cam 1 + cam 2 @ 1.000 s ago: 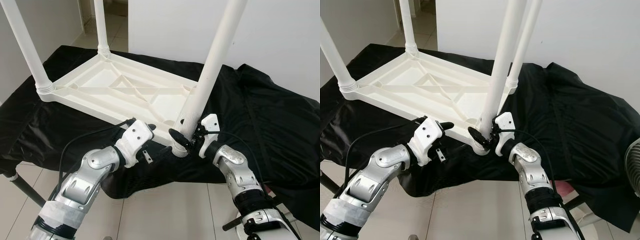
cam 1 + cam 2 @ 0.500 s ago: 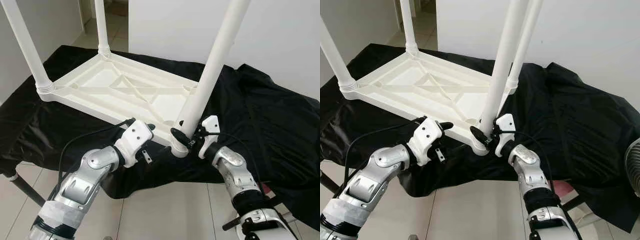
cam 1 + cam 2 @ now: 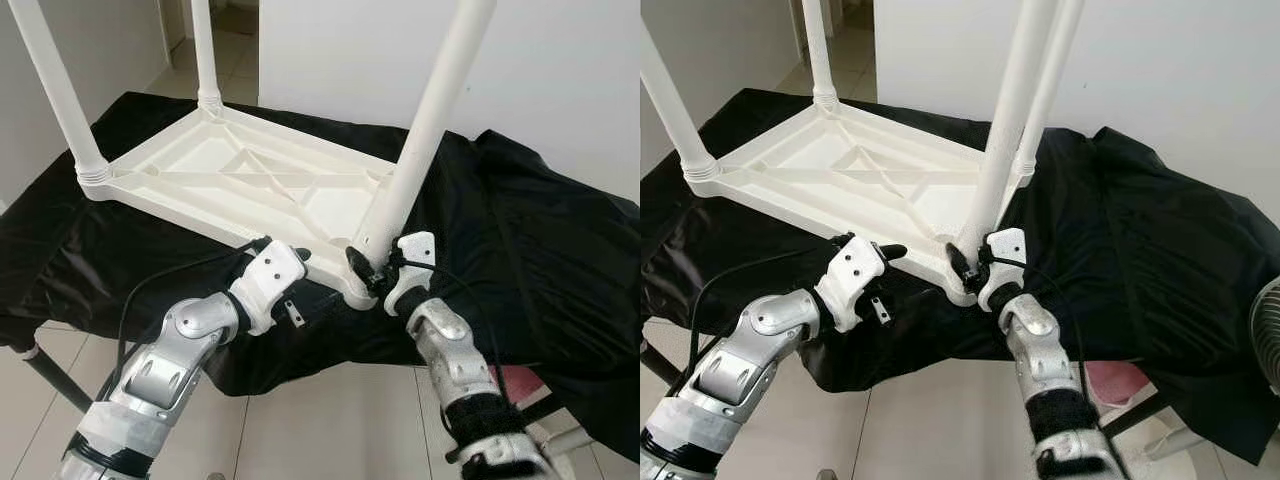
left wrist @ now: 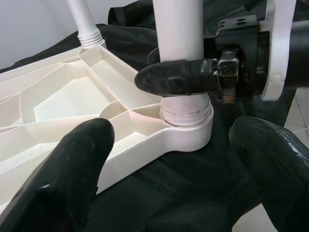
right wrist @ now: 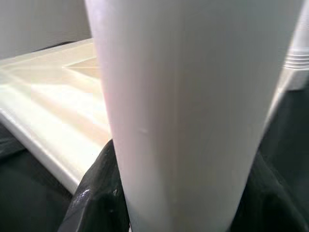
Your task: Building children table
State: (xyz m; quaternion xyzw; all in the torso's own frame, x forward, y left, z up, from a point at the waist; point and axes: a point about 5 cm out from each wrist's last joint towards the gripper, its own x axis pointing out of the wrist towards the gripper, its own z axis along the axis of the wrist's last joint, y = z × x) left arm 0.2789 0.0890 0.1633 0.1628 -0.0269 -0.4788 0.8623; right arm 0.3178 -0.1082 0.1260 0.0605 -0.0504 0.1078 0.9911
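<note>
Black cloth (image 3: 520, 230): drapes the work surface; everything rests on it.
Tabletop (image 3: 250, 185): white plastic, lying upside down on the cloth, ribbed underside up, long axis running from the robot's near right towards its far left.
Legs: four stand upward from the corners; far ones (image 3: 205, 50), left one (image 3: 55, 90), near one (image 3: 425, 130) at the corner closest to the robot.
Progress: three legs look seated; the near leg stands in its socket (image 4: 186, 118), probably being tightened, so little seems left but flipping the table.
Right gripper (image 3: 970, 265): fingers pinching the near leg low down, just above the socket.
Left gripper (image 3: 285, 262): fingers spread, holding nothing, beside the tabletop's near edge.
</note>
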